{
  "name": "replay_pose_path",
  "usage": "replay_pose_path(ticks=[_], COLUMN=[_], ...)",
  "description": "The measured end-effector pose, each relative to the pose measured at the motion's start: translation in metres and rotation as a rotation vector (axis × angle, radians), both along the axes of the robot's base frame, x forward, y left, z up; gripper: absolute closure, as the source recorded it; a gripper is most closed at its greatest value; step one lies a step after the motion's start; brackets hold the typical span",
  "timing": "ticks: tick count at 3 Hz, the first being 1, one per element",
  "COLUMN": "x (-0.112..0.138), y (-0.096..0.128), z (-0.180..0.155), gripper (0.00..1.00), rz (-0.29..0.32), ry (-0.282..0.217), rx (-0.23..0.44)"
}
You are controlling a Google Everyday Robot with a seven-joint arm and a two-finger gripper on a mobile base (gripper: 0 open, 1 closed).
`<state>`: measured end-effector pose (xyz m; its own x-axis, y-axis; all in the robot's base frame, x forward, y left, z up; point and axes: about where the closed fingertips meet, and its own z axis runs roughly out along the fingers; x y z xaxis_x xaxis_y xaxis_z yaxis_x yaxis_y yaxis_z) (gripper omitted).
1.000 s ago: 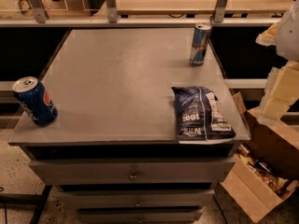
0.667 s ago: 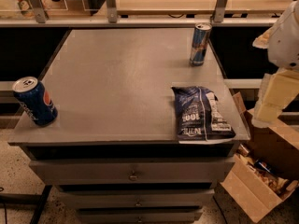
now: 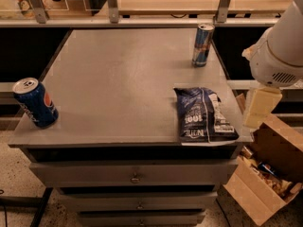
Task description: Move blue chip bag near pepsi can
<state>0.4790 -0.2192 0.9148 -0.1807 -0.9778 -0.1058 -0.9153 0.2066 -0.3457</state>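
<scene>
The pepsi can stands at the front left corner of the grey desk, silver top up, its round logo facing the front right. Well apart from it, across the bare desk top, a taller slim blue-and-silver can stands upright near the back right corner. The blue chip bag lies flat at the front right corner. Its long axis runs from back to front, one short end at the desk's front edge and the other pointing toward the slim can. Its white label panel lies along the side nearest the right edge. Just past that right edge, beside the bag and not touching it, the pale claw hangs under a white rounded arm joint, above an open cardboard box on the floor. I cannot tell whether the claw is spread or pressed together.
</scene>
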Motion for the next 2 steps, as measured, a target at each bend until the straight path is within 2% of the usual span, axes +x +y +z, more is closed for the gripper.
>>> replay_pose_path(ticks=[2], x=[0.008], y=[0.015], z=[-0.037], gripper=[0.00], rz=[0.076], ry=[0.038], rx=[0.092])
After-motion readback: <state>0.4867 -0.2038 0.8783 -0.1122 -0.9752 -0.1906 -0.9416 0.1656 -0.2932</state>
